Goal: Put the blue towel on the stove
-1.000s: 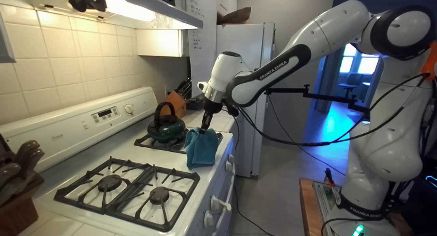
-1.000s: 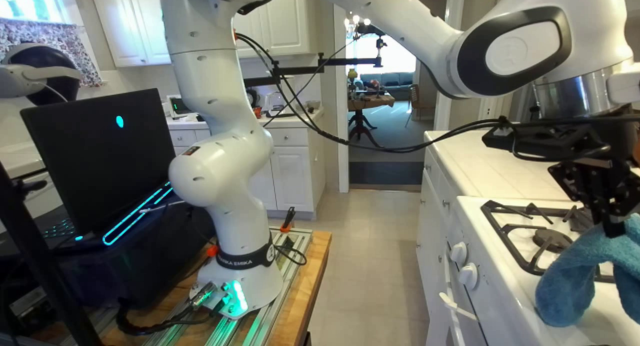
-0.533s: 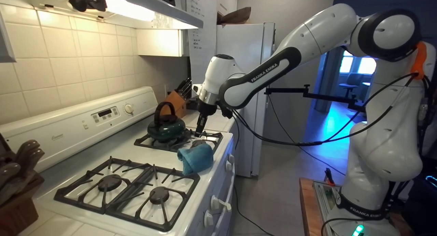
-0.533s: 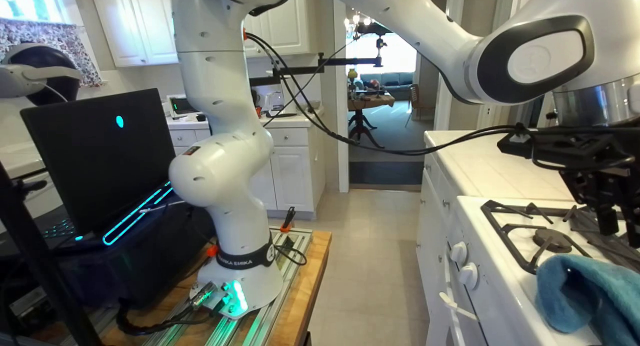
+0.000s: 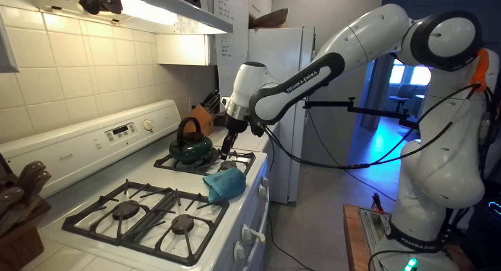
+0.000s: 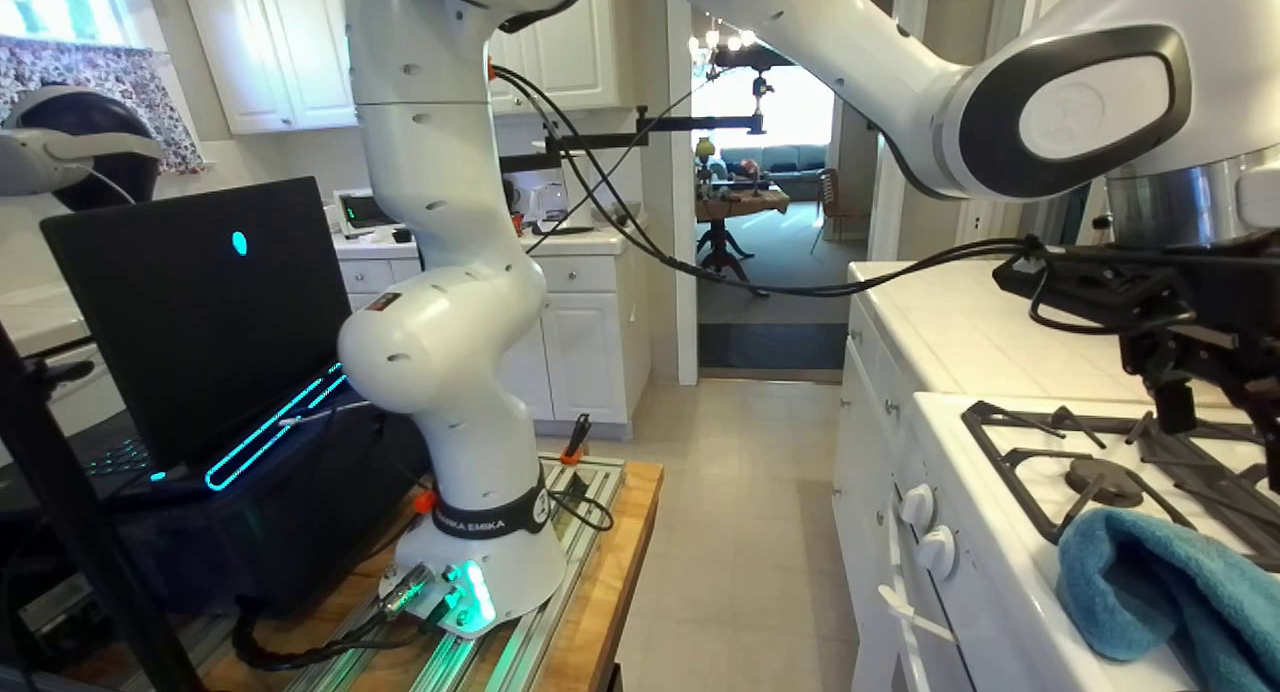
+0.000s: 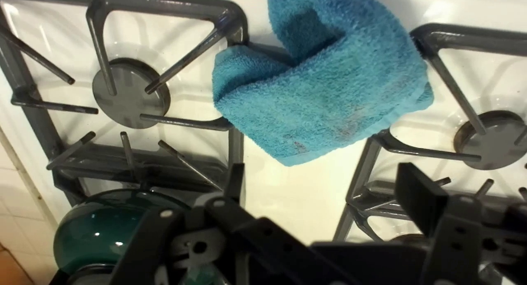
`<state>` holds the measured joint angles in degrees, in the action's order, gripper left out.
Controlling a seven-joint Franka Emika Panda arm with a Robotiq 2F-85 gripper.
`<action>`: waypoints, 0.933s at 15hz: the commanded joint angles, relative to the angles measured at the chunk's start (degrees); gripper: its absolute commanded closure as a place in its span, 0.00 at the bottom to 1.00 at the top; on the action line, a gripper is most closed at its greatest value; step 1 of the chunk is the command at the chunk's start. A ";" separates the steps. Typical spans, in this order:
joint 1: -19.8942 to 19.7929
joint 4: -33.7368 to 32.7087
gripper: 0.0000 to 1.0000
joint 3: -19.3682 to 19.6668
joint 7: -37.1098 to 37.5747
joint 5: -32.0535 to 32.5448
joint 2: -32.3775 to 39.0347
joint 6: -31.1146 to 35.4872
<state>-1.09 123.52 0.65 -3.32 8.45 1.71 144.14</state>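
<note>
The blue towel (image 7: 329,99) is lying in a kinda loose fold on the stove (image 5: 172,179), mostly between the burner grates (image 5: 148,217). The tool (image 7: 323,190) hangs near it, not touching, jaws spread pretty wide, and there's a dark green kettle (image 5: 190,150) sitting on one of those grates.

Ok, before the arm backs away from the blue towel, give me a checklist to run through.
1. Gripper open: ok, jaws wide apart.
2. Blue towel free of the gripper: ok, a gap shows in both exterior views.
3. Blue towel on the stove: ok, lying on top, short of the front edge.
4. Blue towel clear of the grates: not ok, it overlaps two in the wrist view.
5. Visible burners unlit: ok, no flame shows.
6. Gripper clear of the kettle: cannot tell, they look close in an exterior view, but depth is unclear.
</note>
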 commanded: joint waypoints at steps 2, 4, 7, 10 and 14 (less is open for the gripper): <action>0.82 0.25 0.00 -0.72 3.01 -8.77 -4.18 -12.40; 0.91 0.64 0.00 -0.62 2.60 -11.15 -6.04 -16.67; 0.58 0.79 0.00 -0.23 3.03 -11.10 -8.06 -21.82; 0.56 1.64 0.00 -0.25 3.38 -9.86 -10.48 -25.20; 0.71 3.05 0.00 -0.29 2.67 -9.69 -13.20 -27.22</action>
<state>-0.54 124.40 0.36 -0.68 -1.03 -8.18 118.65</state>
